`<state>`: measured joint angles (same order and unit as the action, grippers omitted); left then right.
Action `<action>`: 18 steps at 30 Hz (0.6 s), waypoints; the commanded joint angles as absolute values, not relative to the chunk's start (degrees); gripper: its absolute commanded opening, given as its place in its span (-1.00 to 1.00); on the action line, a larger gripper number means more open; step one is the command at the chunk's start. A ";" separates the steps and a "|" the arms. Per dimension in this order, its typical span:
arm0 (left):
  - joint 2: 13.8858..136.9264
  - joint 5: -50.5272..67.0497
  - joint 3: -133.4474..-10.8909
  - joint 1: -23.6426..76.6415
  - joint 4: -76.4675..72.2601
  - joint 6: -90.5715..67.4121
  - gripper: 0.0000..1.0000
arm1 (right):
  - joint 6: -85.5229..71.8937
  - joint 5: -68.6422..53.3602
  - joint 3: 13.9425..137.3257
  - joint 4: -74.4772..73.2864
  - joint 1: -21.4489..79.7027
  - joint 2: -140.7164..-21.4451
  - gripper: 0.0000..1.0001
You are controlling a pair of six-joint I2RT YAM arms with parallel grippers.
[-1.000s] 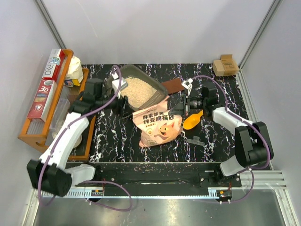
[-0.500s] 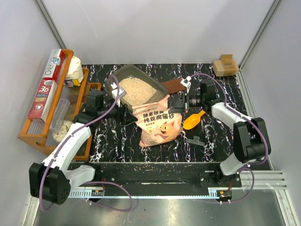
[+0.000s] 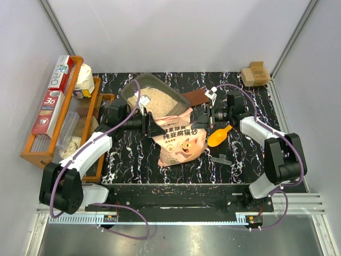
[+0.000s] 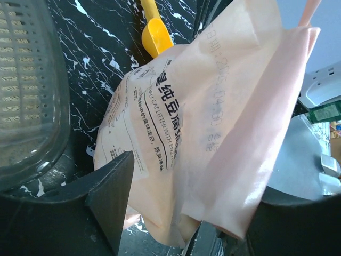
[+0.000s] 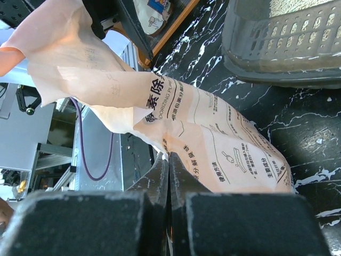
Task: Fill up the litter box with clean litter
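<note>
The bag (image 3: 178, 144) lies mid-surface (image 3: 128, 154), its top lifted toward the far side. The right claw (image 3: 194, 121) is clenched on the top's right edge, while the left claw (image 3: 152, 126) stands released, fingers astride the left edge. Just behind, the box (image 3: 162, 84) slants its long axis from far left to near right, near end meeting the bag's top, with litter (image 3: 157, 100) spread inside.

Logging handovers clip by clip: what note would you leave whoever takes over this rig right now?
Left gripper: open, astride the pink printed litter bag's top edge.
Right gripper: shut on the bag's other top corner.
Dark grey rectangular plastic litter box, just beyond the bag, holds a layer of beige litter granules.
Left: probably tip in more, then release the bag.
</note>
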<state>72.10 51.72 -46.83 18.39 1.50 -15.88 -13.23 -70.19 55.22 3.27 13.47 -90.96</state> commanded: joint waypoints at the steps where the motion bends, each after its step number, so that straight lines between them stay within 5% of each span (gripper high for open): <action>1: 72.86 54.84 -46.15 18.55 -2.72 -19.07 0.17 | -15.46 -72.07 54.06 5.35 13.10 -88.95 -1.00; 9: 74.35 55.98 -42.89 18.37 -7.91 -24.78 -0.11 | -18.46 -72.77 51.86 6.94 13.10 -87.28 -1.00; 18: 80.85 65.73 -47.45 15.82 -2.91 -27.51 -0.72 | -22.85 -79.09 53.79 1.59 12.30 -88.68 -1.00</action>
